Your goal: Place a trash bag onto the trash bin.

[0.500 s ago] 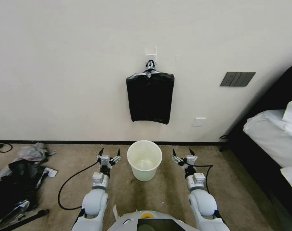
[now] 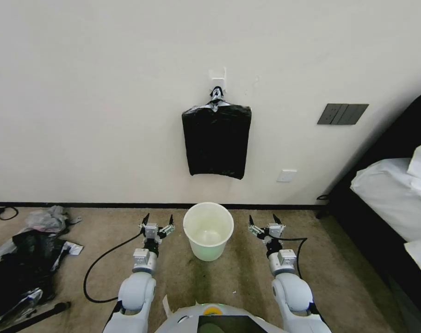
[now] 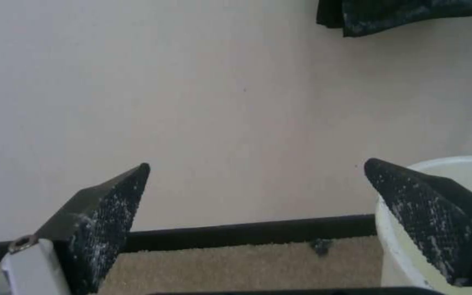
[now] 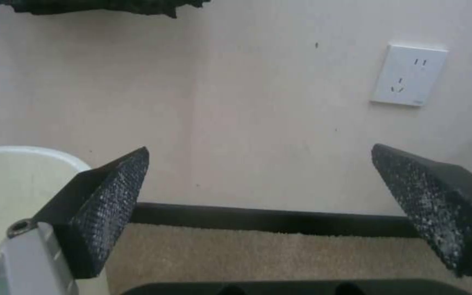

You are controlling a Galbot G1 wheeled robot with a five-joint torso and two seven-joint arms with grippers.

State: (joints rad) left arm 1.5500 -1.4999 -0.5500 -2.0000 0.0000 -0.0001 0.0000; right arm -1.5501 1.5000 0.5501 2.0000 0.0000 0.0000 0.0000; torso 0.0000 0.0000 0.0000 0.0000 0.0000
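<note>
On the carpet (image 2: 104, 231) at far left lies a heap of black and grey plastic scraps (image 2: 23, 259), well apart from the arms. Next over, the left gripper (image 2: 157, 220) hangs low just beside the trash bin (image 2: 208, 230), fingers spread wide and empty; in the left wrist view the bin's rim (image 3: 438, 164) shows right behind one dark textured finger pad (image 3: 427, 221), close, though contact cannot be judged from that angle. Bin itself: round, cream-white, smooth walls narrowing toward the base, no lid, nothing inside, standing upright on the carpet near the black baseboard (image 2: 127, 205). Above it, on the pale wall (image 2: 104, 92), hangs a flat black rectangular bundle of bags (image 2: 216, 141) with a silvery tied top, suspended from a white hook (image 2: 218, 75); it sits well above both grippers. No separate single bag can be made out, so the bundle may hold it. Right of the bin, the right gripper (image 2: 264, 220) mirrors the left, near the bin, jaws apart, gripping nothing; the right wrist view shows the bin's rim (image 4: 28, 153) beside one finger and a white wall socket (image 4: 409, 74) beyond. Farther right: grey switch plates (image 2: 342, 114), then a bed with white linen (image 2: 395, 185).
</note>
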